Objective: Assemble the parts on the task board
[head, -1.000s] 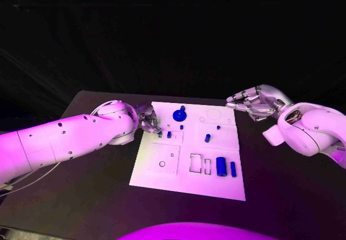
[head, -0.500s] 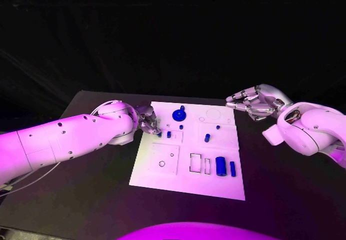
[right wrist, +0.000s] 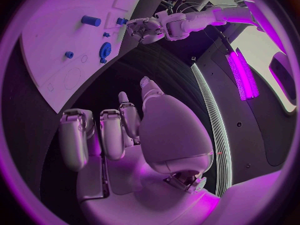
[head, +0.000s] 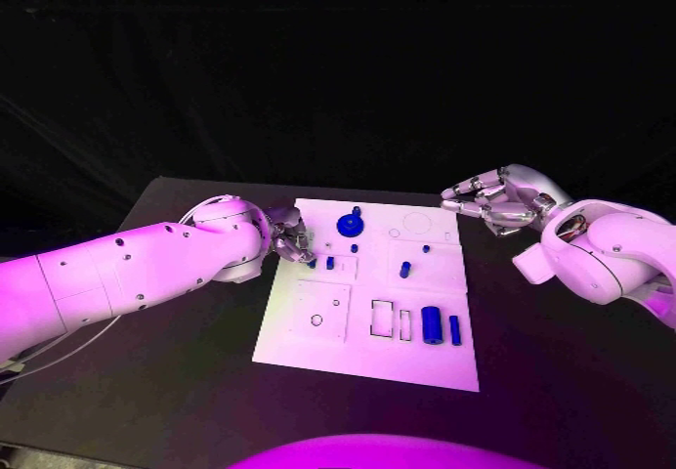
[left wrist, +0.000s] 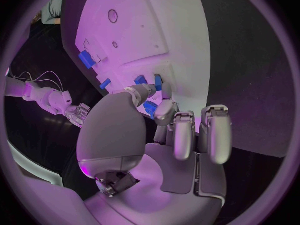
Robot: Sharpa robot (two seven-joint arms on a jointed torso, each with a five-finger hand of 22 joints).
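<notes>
Your left hand (head: 292, 237) is pinching a small blue part (left wrist: 150, 108) at the task board's (head: 359, 337) left edge. It looks light, rigid and slick, so keep gripping its sides. Your right hand (head: 493, 202) is hovering beyond the board's far right corner, fingers curled on nothing.

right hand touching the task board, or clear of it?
Apart. In the head view the right hand hangs past the far right corner of the task board, with its fingertips overlapping that corner in view. The right wrist view shows a gap between its fingers and the board.
</notes>
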